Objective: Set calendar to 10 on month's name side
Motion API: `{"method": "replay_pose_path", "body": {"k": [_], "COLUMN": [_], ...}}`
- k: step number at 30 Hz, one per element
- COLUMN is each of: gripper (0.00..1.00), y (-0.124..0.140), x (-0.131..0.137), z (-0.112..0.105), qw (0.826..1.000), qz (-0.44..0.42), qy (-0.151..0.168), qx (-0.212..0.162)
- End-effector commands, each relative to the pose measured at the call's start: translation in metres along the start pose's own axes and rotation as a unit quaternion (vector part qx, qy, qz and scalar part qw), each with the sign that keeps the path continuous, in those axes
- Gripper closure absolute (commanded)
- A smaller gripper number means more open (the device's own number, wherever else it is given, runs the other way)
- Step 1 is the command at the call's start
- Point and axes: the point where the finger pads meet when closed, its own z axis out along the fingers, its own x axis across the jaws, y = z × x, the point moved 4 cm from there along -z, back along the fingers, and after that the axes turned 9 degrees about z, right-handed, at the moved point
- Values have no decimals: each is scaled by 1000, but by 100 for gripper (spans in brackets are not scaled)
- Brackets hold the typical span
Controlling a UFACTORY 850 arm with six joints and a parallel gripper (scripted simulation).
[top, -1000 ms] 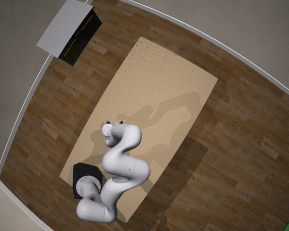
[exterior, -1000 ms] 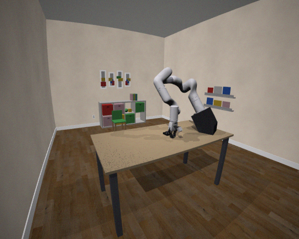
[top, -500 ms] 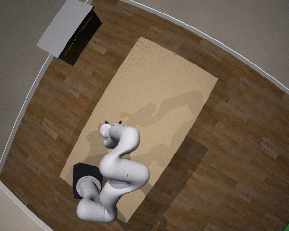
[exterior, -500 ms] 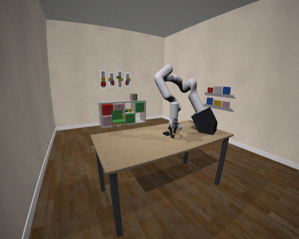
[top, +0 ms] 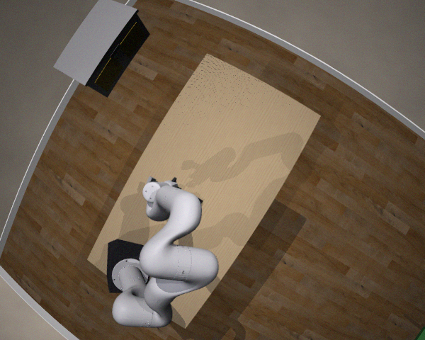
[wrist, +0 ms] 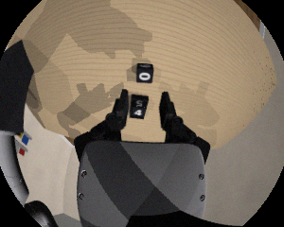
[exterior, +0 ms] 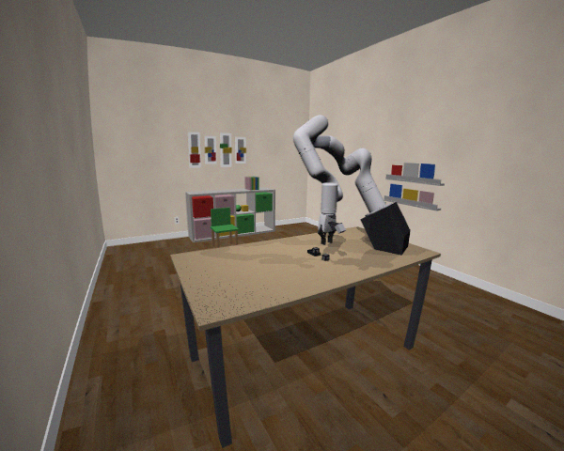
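Observation:
In the wrist view my gripper [wrist: 144,98] is open, its two dark fingers standing apart above the table. A small dark cube [wrist: 138,106] lies on the table below, seen between the fingertips, with a pale 4 and a pale 5 on it. A second dark cube [wrist: 145,74] lies just beyond it with a 0 on top. In the exterior view the gripper [exterior: 327,237] hangs a little above the table, and two small dark things [exterior: 314,251] [exterior: 325,256] sit close together below and in front of it. I cannot make out the tray. In the top view the arm hides them.
The arm's black base block [exterior: 385,227] stands tilted at the table's right end, close to the gripper. The table edge [wrist: 258,57] runs to the right in the wrist view. A shelf unit and a green chair [exterior: 223,221] stand by the far wall.

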Motion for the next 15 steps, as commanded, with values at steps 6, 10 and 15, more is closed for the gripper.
{"method": "replay_pose_path", "body": {"k": [6, 10, 15], "gripper": [0, 0, 0], "y": [0, 0, 0], "x": [0, 0, 0], "z": [-4, -4, -4], "qw": [1000, 1000, 1000], "qz": [0, 0, 0], "qy": [0, 0, 0], "qx": [0, 0, 0]}}
